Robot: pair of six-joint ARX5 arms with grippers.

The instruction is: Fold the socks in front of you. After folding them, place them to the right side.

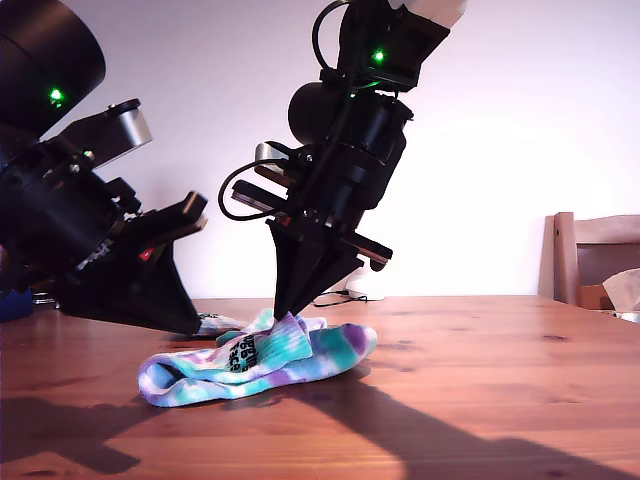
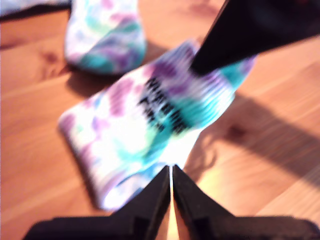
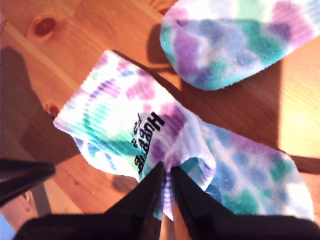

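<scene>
Exterior view: the tie-dye socks (image 1: pixel 300 352) lie in a loose heap on the wooden bench (image 1: pixel 480 400), a little toward the exterior view's left of centre. My second tool (image 1: pixel 288 312) comes down steeply from the arm at centre, its jaws drawn together on a raised fold of fabric on top of the heap. My first tool (image 1: pixel 197 325) slants in low from the exterior view's left, its tip at the pale edge of the socks. A wooden chair (image 1: pixel 590 250) stands behind the bench at the exterior view's right.

First wrist view: my first tool (image 2: pixel 171 172) has its jaws pressed almost flat together, only a thin slit between them, right at the border of the ribbed cuff. Whether any cloth is caught there, I cannot tell. The black lettering (image 2: pixel 160 107) runs across the cuff, and my second tool (image 2: pixel 250 35) presses onto the cuff's far end. A rounded toe end (image 2: pixel 105 35) rests on the bench just beyond.

Second wrist view: my second tool (image 3: pixel 166 172) is closed on a puckered ridge of sock just beside the lettering (image 3: pixel 145 140). The cuff fans out flat on the bench, the toe end (image 3: pixel 225 45) sits near it, and the tip of my first tool (image 3: pixel 20 175) shows just off the cuff's edge.
</scene>
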